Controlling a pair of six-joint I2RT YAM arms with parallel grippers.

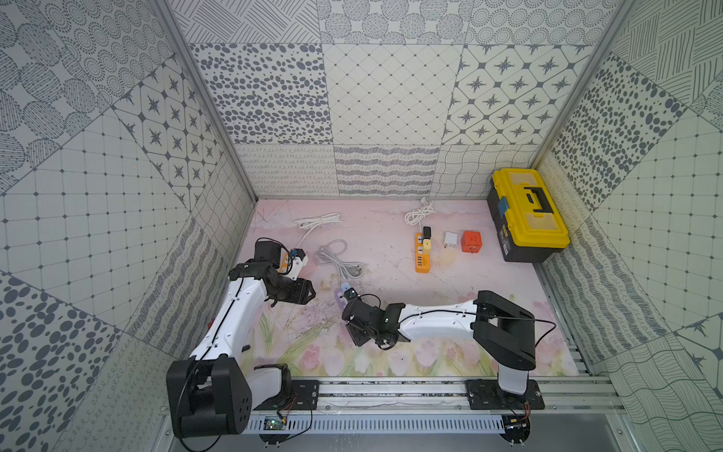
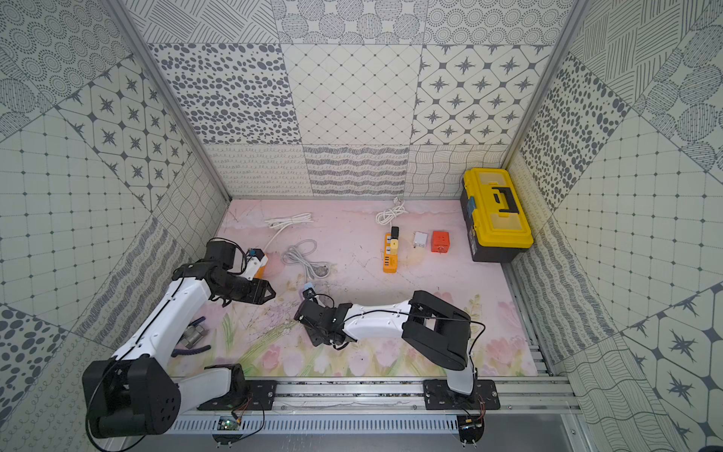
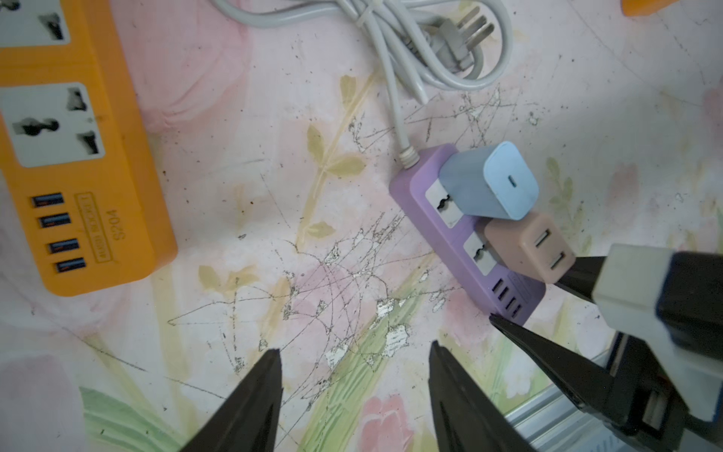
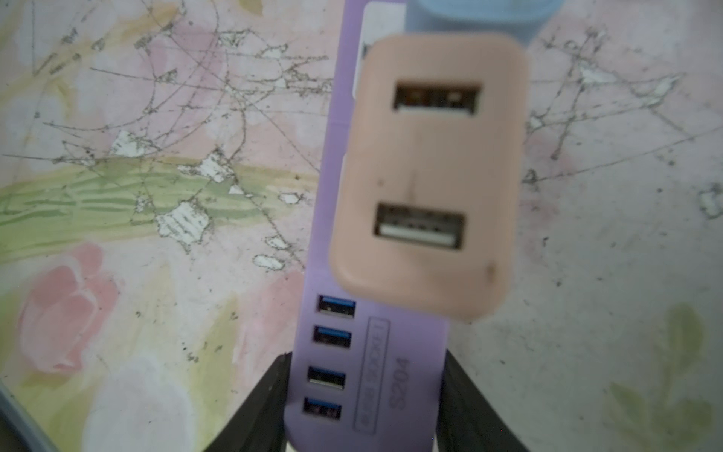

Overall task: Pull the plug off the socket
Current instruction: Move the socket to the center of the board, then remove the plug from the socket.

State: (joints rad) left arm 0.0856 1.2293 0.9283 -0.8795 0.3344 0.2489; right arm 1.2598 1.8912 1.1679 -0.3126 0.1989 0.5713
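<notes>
Clamps the USB end of the purple power strip [image 3: 479, 283] with the right gripper [image 4: 367, 354], fingers [image 4: 270, 395] pressed to both sides. Hovers the left gripper [image 3: 355, 348] over the floral mat [image 3: 234, 313], jaws apart, empty. Shows the pink dual-USB charger [image 4: 426, 168] seated in that strip, touching the blue charger [image 3: 489, 184], well apart from the orange power strip [image 3: 78, 156].

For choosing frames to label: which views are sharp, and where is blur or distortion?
Right wrist view: pink charger soft, too near the lens; left wrist view: purple power strip sharp; both top views: even light, wide-angle stretch at the edges.
</notes>
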